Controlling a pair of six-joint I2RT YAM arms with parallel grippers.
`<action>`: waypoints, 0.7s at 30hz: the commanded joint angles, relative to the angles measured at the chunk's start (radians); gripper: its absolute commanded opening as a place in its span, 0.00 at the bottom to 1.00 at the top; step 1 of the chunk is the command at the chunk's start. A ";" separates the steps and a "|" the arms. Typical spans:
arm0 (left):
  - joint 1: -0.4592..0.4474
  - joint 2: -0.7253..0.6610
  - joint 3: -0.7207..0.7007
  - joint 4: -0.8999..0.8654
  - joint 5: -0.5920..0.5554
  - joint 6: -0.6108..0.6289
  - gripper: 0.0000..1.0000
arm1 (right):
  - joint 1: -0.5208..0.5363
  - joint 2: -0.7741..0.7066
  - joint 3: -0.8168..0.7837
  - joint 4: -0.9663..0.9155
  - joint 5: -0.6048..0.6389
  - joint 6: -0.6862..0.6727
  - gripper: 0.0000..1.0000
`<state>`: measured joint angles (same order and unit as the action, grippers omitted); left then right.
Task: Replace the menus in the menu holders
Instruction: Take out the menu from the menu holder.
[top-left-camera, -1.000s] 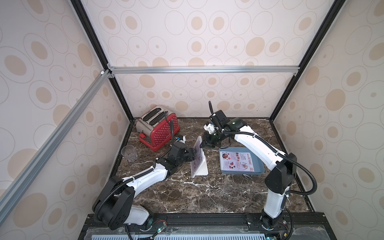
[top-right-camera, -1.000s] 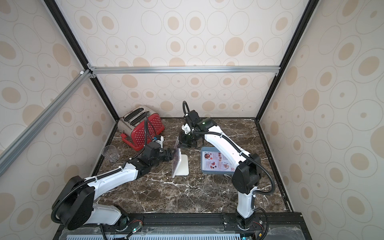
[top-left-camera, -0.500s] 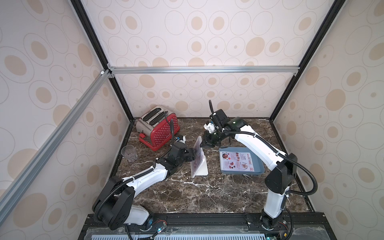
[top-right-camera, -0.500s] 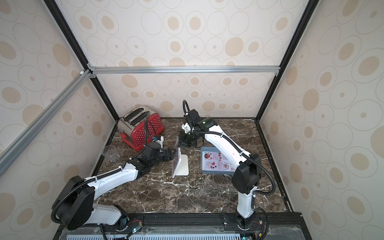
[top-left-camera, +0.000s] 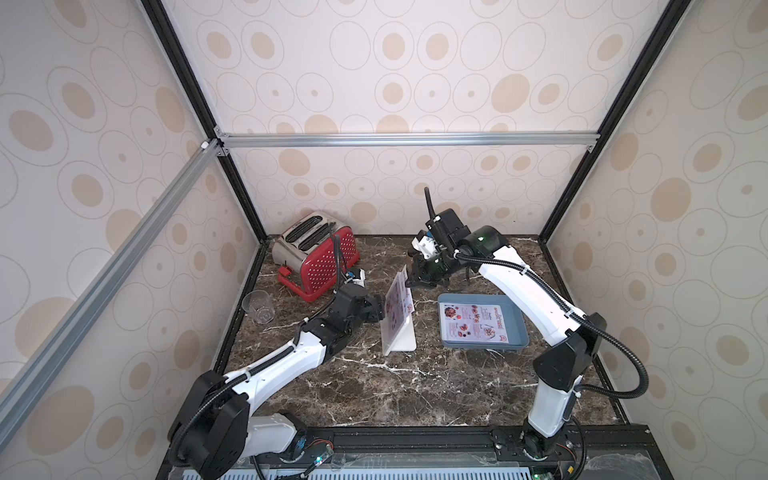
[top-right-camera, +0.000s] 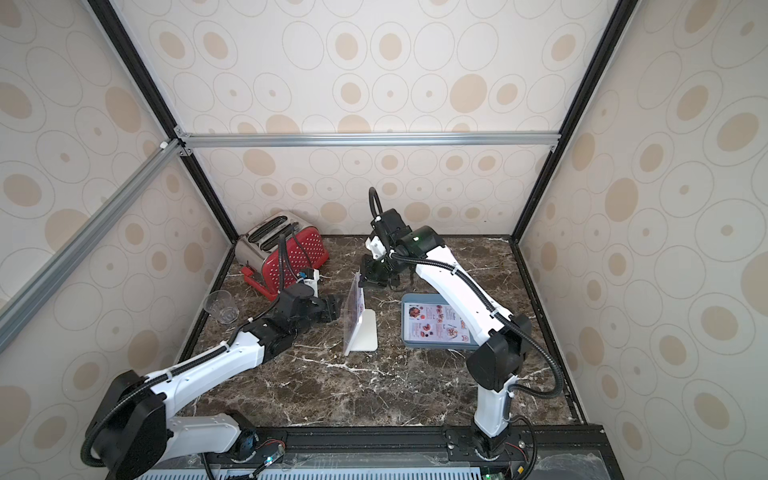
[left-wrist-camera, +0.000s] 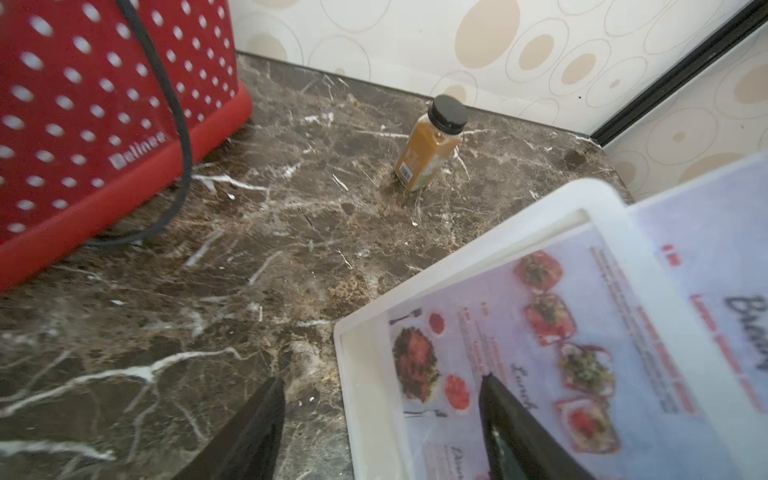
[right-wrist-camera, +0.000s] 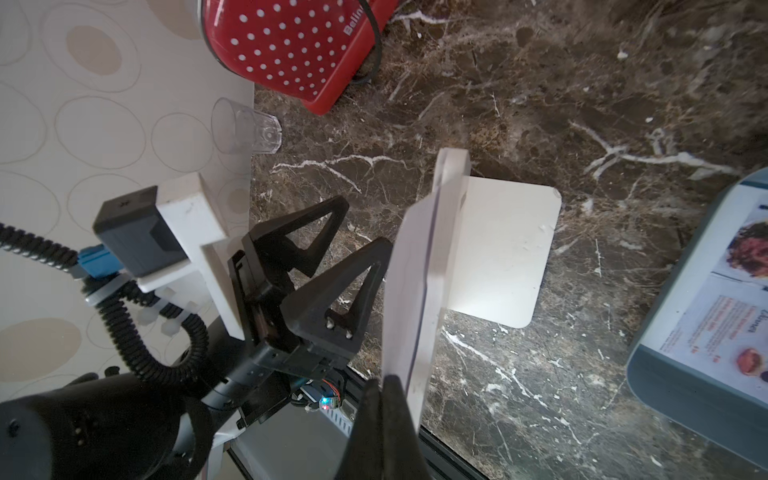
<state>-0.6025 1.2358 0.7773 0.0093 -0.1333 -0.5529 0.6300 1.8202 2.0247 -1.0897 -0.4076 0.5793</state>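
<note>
One menu holder (top-left-camera: 405, 340), clear acrylic, white base: standing mid-way across the desk (top-left-camera: 374, 395).
One inserted menu (top-left-camera: 397, 305): in the holder, upper edge protruding.
One right end effector (top-left-camera: 410, 284): closed, pinching that edge.
One left end effector (top-left-camera: 377, 308): jaws apart, empty, just left of the holder.
One spare menu (top-left-camera: 473, 322): flat in blue-grey tray (top-left-camera: 517, 328), beside the holder.
One red toaster (top-left-camera: 320, 257), one clear glass (top-left-camera: 258, 306): left side.

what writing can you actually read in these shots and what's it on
"Belinee" – brand on the red toaster, slightly blurred.
"Lunch" – script heading on the upright menu in the holder.
"Brea…" – same menu, cut off at the picture's edge.
Small print there and on the flat menu in the tray: too blurred.
Orange bottle label: too small.
</note>
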 joint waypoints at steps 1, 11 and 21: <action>-0.009 -0.071 0.079 -0.113 -0.068 0.163 0.75 | 0.010 -0.082 0.063 -0.073 0.028 -0.097 0.00; -0.006 -0.158 0.322 -0.307 0.013 0.461 0.83 | 0.027 -0.218 0.131 -0.033 -0.038 -0.288 0.00; -0.007 -0.225 0.499 -0.369 -0.471 0.409 0.90 | 0.204 -0.245 0.191 0.008 -0.073 -0.449 0.00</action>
<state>-0.6041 1.0557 1.2308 -0.3241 -0.3309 -0.1078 0.7807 1.5764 2.1899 -1.1042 -0.4515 0.2070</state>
